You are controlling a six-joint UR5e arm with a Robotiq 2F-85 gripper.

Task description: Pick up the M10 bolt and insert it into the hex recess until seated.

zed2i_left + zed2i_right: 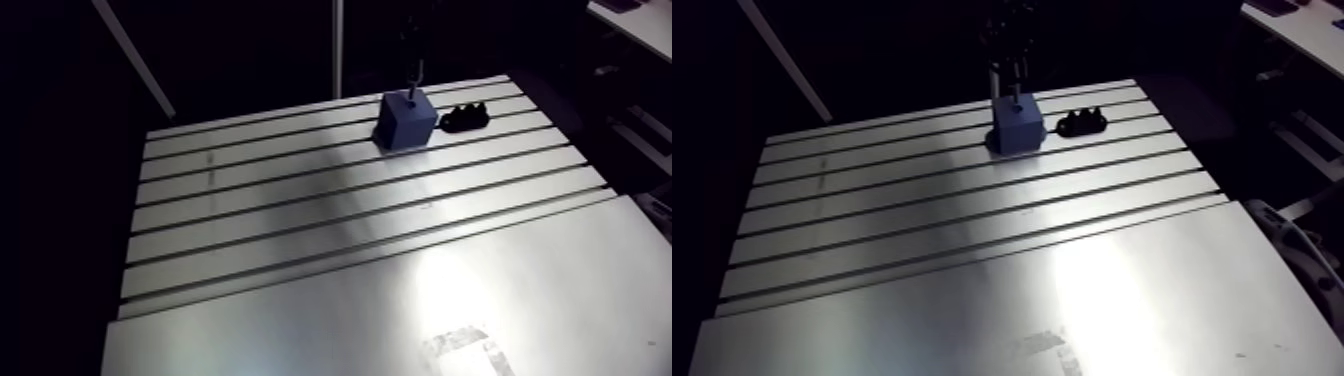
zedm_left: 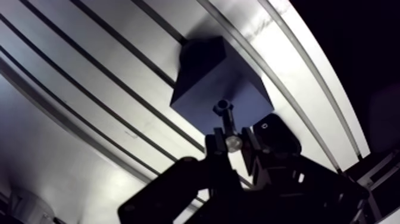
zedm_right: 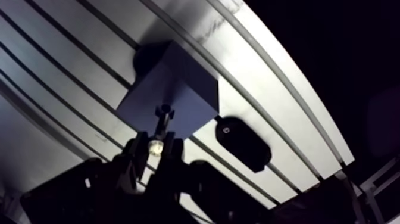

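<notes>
**bolt held at the blue block**

you see the slotted table [image 1: 300,260]. near its far edge stands the blue block [image 1: 405,122], with a black part [image 1: 466,118] just beside it. your gripper [image 2: 234,142] pinches the bolt [image 2: 226,122] tight between both fingers. the bolt's far end is at the block's top.

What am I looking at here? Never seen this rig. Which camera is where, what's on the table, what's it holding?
It is one robot arm with a two-finger claw. Two pictures come from a camera standing off from the arm, looking over the slotted table; two come from a wrist camera looking down past the claw. On the table stand a blue block and, beside it, a black part. The claw is shut on a bolt, whose far end is at the block's top face. Whether it is seated I cannot tell.
</notes>
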